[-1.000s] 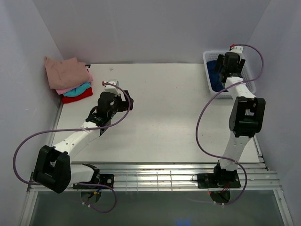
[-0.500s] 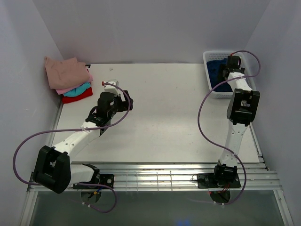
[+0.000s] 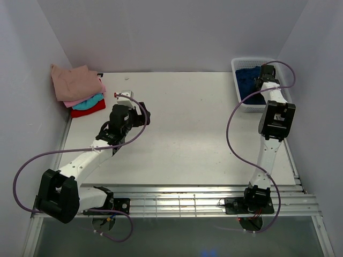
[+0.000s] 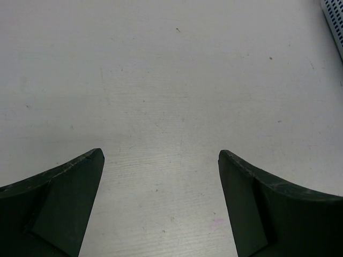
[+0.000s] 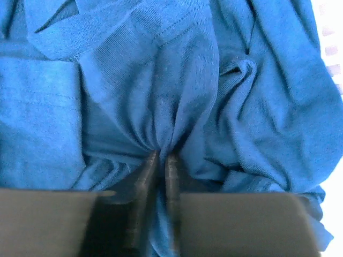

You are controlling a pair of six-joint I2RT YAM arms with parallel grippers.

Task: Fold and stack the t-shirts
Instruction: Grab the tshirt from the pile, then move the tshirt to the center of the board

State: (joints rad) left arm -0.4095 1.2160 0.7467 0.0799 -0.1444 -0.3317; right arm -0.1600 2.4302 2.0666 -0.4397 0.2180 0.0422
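- Right hand (image 5: pixel 159 160): reaches down into the basket (image 3: pixel 252 60) at the far right corner of the tabletop (image 3: pixel 187 123). Its two fingers (image 5: pixel 146 179) are drawn almost together, pinching a gathered fold of the blue tee (image 5: pixel 161 80).
- Blue tee: lies crumpled inside the basket. In the right wrist view its creases run inward to the pinch point, and a stitched hem shows at the left. No chest print can be made out.
- Basket: white mesh, set against the right wall. The right arm stretches up the right side of the tabletop to reach it.
- Left hand (image 4: pixel 161 154): spread wide and holding nothing. Bare tabletop shows between its dark fingertips (image 4: pixel 80 176). From above it sits left of centre, pointing toward the right.
- Stack: four folded tees lie in the far left corner, well apart from both hands.
- Order, top to bottom: the dusty-pink tee (image 3: pixel 75 81), the pink tee (image 3: pixel 75 101) showing only as a thin edge, the teal tee (image 3: pixel 90 101), and the red tee (image 3: pixel 91 111).
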